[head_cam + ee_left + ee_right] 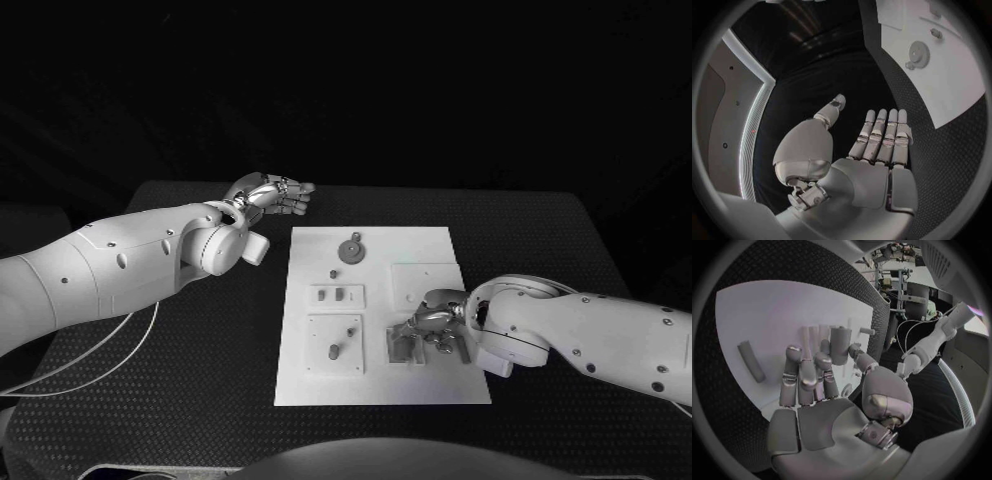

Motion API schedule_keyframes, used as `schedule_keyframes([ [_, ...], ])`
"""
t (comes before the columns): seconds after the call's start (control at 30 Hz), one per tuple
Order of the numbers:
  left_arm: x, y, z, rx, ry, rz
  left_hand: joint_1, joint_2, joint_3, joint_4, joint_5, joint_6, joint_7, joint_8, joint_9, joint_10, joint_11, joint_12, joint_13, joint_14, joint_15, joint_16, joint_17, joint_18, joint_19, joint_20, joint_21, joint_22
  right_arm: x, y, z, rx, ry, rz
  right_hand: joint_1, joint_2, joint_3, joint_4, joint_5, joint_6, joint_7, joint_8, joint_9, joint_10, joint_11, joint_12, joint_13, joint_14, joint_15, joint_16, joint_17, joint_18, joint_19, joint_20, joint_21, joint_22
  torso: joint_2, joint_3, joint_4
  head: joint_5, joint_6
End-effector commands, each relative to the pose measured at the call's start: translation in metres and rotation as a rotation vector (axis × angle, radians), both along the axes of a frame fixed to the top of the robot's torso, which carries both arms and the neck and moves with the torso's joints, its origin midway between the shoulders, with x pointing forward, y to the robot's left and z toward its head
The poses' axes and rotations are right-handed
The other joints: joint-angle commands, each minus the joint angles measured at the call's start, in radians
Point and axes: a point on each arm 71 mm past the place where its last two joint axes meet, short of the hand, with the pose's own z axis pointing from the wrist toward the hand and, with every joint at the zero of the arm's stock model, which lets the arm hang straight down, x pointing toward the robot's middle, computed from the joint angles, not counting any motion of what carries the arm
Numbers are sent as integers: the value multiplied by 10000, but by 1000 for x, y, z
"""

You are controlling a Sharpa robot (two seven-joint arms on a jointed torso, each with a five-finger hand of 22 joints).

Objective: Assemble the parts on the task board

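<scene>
right hand (430, 325) sits low over the near right part of the white task board (433, 250), its fingers pointing down onto the plate among a small group of upright grey parts (400, 345). in the right wrist view this hand (826, 390) has its fingers (804, 375) bent in around a short grey cylinder (839, 345) that stands against the fingertips; whether the cylinder is truly held or only touched, i cannot tell. a flat grey bar (749, 360) lies on the board off to one side of that hand, apart from it.

left hand (274, 196) hangs off the far left corner of the board, over the black table (173, 400), well away from every part. in the left wrist view it (870, 150) is wide, the fingers (886, 135) straight and side by side, the thumb out, nothing in the palm.

on the board, going by size: a round grey disc with a tab (352, 247) lies at the far middle, also seen past the left hand (917, 52); a small peg (335, 273) sits just nearer than it; two little pieces (336, 295) stand in a raised square pad at the middle left; two pegs, one thick and one small, stand in the pad nearer still, level with the right hand and apart from it.
</scene>
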Motion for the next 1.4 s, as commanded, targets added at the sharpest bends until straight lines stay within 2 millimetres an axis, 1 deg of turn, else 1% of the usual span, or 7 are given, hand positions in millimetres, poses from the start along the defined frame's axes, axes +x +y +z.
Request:
schedule_keyframes([
  [0.03,0,-2,1,-104,-11,-146,28,-79,-5,-12,-17,-56,385,64,16,-39,4,4,-10,-97,-4,-56,14,26,7,-13,18,-9,-2,0,-2,-50,271,169,-43,-137,9,30,38,136,171,-44,-2,-66,-54,36,-17,-98,-40,39,-55,-13,-21,-21,-16,139,3,-3,-3,0,7],
  [0.3,0,-3,1,-103,3,-153,29,-84,-5,-11,-17,-57,385,64,16,-41,4,5,-10,-99,-3,-56,16,25,6,-13,19,-11,-2,1,-3,-124,357,305,-40,-670,117,180,39,13,223,-127,-2,-191,-5,24,-45,-297,-9,39,-250,-13,-64,-4,-57,134,3,1,-1,3,-15],
  [0.8,0,-3,1,-100,17,-153,33,-89,-3,-10,-17,-59,386,66,16,-43,5,5,-10,-101,-3,-57,19,24,5,-13,20,-14,-1,2,-2,-203,137,369,164,-727,191,137,37,-26,243,-149,21,-235,15,48,-58,-403,10,64,-369,-13,-80,4,-53,150,1,4,-3,22,-32],
  [0.93,0,-3,1,-101,22,-158,34,-91,-3,-10,-17,-60,387,66,15,-44,5,5,-10,-104,-3,-58,19,23,4,-13,20,-15,-1,2,-2,-206,56,322,109,-971,183,261,39,-97,271,-192,21,-295,42,39,-75,-509,31,53,-478,-13,-110,31,-77,143,2,3,-2,27,-22],
  [1.07,0,-2,1,-94,26,-144,34,-92,-3,-9,-17,-61,388,66,15,-45,6,5,-10,-106,-2,-60,20,23,4,-13,21,-16,0,2,-2,-228,22,352,123,-1566,428,809,42,-226,322,-267,29,-370,89,45,-108,-649,70,66,-626,-13,-115,46,-103,133,2,2,-4,24,-21],
  [1.17,0,-2,1,-94,37,-152,34,-93,-3,-9,-17,-61,388,66,15,-46,6,5,-10,-107,-2,-60,20,23,4,-13,21,-17,0,2,-2,-237,28,365,154,-1804,495,1049,41,-286,345,-294,44,-405,111,61,-117,-681,89,84,-649,-13,-125,53,-100,142,2,1,-2,24,-35],
  [1.4,0,-2,1,-86,40,-135,33,-95,-3,-7,-17,-62,390,67,15,-46,7,5,-10,-110,0,-62,21,22,2,-12,21,-18,0,2,-2,-248,-30,353,321,-1914,518,1157,40,-379,378,-328,69,-474,143,71,-131,-739,116,99,-680,-13,-174,64,-99,158,3,3,-5,25,-51],
])
